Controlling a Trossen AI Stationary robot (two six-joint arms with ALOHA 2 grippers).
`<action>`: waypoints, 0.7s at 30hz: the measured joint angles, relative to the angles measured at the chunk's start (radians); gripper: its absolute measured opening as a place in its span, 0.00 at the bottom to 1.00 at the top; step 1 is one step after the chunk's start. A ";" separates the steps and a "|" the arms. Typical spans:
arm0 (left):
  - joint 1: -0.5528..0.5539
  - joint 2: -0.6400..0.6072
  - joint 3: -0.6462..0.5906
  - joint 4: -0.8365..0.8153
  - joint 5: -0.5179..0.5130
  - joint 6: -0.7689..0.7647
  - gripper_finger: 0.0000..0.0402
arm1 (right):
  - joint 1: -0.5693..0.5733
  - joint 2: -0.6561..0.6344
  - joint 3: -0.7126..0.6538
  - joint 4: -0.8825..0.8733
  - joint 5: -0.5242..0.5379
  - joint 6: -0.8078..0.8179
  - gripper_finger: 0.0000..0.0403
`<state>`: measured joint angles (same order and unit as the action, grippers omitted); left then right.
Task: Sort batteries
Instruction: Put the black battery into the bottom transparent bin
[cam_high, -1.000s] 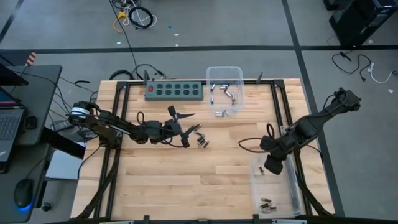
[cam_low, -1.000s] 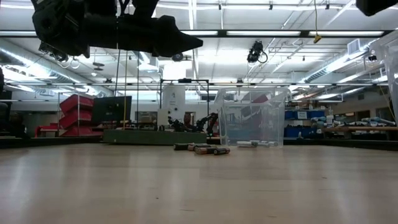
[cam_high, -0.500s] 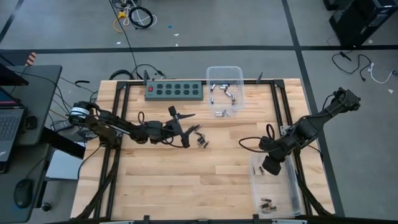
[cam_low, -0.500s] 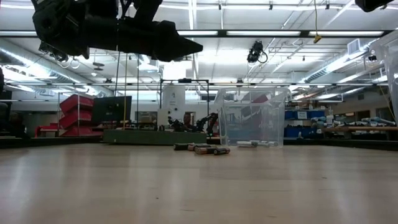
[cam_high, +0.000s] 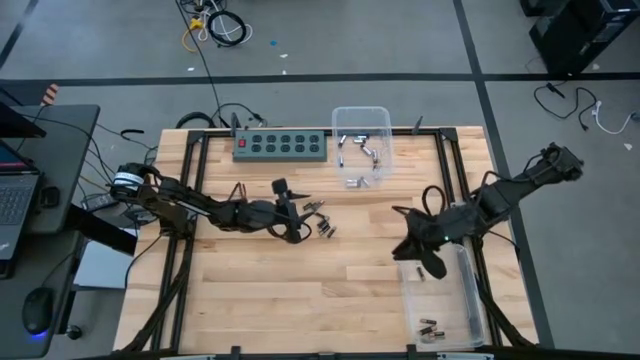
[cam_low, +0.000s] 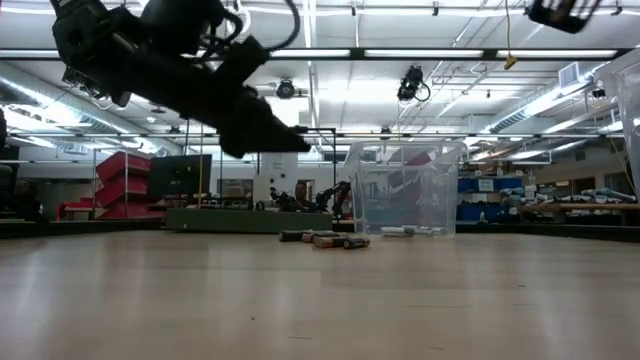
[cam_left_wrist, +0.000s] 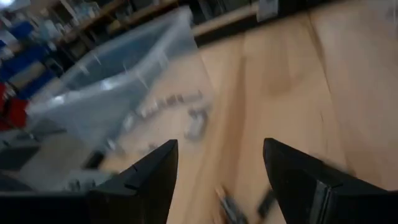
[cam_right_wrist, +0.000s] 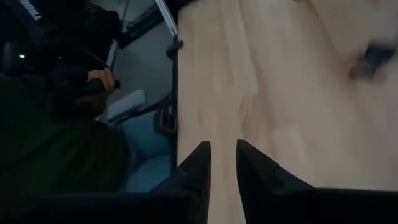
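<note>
The left gripper (cam_high: 293, 222) hung tilted above the pale wooden tabletop (cam_high: 300, 290), its two dark fingers (cam_left_wrist: 149, 180) spread apart and empty, just beside a small loose cluster of silvery and dark cylindrical batteries (cam_high: 321, 224) lying flat near the table's middle. To pick well from here, it seemed best to single out one cell at the cluster's edge, line the fingers across its short width and descend straight — the cells lay touching or nearly so, and a skewed approach would likely roll or scatter them.

More cells lay in a clear plastic bin (cam_high: 362, 118) at the far edge, next to a green power strip with dark sockets (cam_high: 281, 147), with a few just inside its front wall (cam_high: 356, 182). A second clear tray (cam_high: 470, 310) at the right edge held a few dark ones (cam_high: 431, 327).

The right gripper (cam_high: 413, 247) hovered by that tray's inner end — fingers (cam_right_wrist: 198, 165) apart by a narrow gap, nothing between them.
</note>
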<state>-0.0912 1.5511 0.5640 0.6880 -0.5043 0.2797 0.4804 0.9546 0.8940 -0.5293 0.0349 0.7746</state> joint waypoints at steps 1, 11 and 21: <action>0.001 0.000 0.000 -0.033 0.000 -0.017 0.59 | -0.012 0.000 0.000 0.013 0.002 -0.046 0.15; 0.056 0.000 -0.017 -0.172 0.044 -0.135 0.59 | -0.108 0.001 0.000 0.042 0.055 -0.394 0.15; 0.099 0.101 -0.079 0.042 0.115 -0.131 0.59 | -0.169 0.002 0.000 0.110 0.078 -0.551 0.15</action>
<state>0.0078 1.6520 0.4849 0.7301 -0.3889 0.1487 0.3119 0.9562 0.8944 -0.4191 0.1127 0.2237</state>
